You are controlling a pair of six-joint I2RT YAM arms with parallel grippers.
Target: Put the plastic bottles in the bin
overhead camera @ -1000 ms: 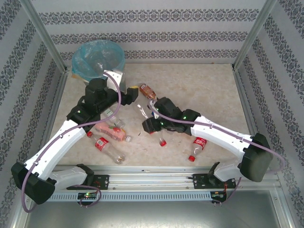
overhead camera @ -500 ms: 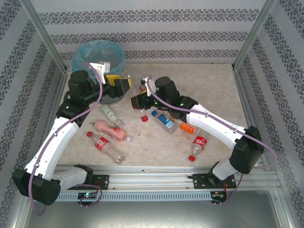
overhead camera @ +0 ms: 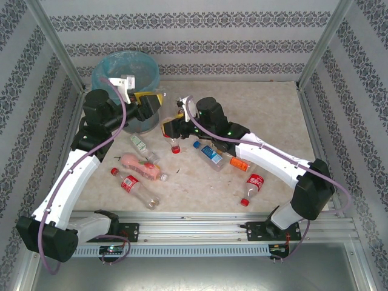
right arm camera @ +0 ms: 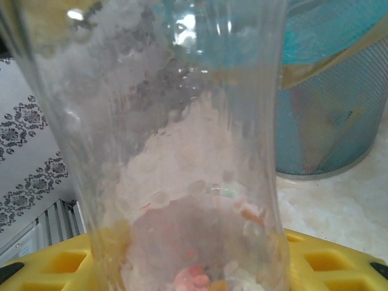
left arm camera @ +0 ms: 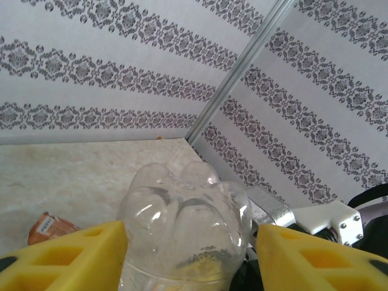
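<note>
Looking down from above and behind across the whole bench [overhead camera: 267, 115], plus very close from each wrist, left toward a wall corner, right toward the bin [right arm camera: 327, 133], shared overhead.

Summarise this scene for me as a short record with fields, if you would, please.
Left jaws: closing on a clear bottle, beside the bin
Right jaws: shut on a red-capped clear bottle
Bin: light blue, bag-lined, far-left corner of the table
Loose bottles: several, among them a pink bottle, a blue-labelled bottle and an orange bottle
</note>
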